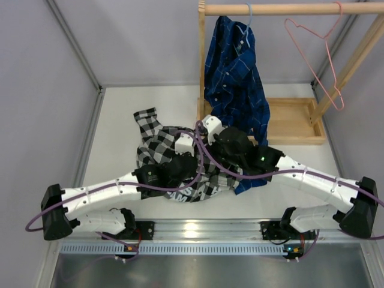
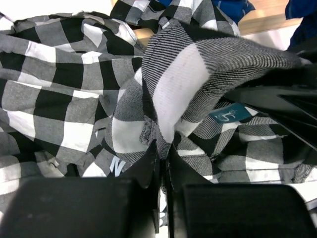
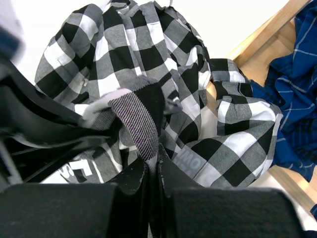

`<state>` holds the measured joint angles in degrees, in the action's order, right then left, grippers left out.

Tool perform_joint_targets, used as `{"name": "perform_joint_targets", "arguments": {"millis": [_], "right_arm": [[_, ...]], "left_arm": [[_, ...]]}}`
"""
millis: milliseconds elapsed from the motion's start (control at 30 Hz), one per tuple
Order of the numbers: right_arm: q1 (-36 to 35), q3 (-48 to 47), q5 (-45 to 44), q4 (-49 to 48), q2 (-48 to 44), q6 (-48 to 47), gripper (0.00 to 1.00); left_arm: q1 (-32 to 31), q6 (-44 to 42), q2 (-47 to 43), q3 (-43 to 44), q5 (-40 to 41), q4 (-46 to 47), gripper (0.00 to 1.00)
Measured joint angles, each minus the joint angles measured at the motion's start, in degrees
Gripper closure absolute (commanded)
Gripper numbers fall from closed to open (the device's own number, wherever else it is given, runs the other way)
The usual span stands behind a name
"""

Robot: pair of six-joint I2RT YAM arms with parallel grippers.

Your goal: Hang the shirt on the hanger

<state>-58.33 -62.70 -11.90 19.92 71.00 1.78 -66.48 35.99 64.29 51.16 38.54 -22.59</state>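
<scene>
The black-and-white checked shirt point(image 1: 157, 147) lies crumpled on the white table in front of the arms, white lettering showing at its near edge. My left gripper point(image 1: 180, 163) is shut on a raised fold of the shirt point(image 2: 173, 84), the cloth pinched between its fingertips point(image 2: 164, 151). My right gripper point(image 1: 221, 143) is shut on another fold of the shirt point(image 3: 143, 119), pinched at its tips point(image 3: 152, 158). Both grippers meet over the shirt's middle. The pink wire hanger point(image 1: 318, 57) hangs from the wooden rail at the back right, empty.
A blue plaid shirt point(image 1: 235, 84) hangs on a light blue hanger point(image 1: 248, 18) from the wooden rail point(image 1: 282, 8). The rack's wooden base tray point(image 1: 294, 120) sits behind the right arm. Grey walls close the left and back sides.
</scene>
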Motion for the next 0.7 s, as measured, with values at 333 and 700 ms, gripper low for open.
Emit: {"name": "perform_joint_targets", "arguments": {"millis": [333, 700], "right_arm": [[0.13, -1.4, -1.09, 5.25, -9.46, 3.82, 0.01], [15.34, -41.59, -22.18, 23.45, -14.45, -2.51, 0.01]], "left_arm": [[1.36, 1.16, -1.86, -1.31, -3.89, 0.68, 1.0], [2.47, 2.12, -7.13, -6.88, -12.59, 1.14, 1.0]]}}
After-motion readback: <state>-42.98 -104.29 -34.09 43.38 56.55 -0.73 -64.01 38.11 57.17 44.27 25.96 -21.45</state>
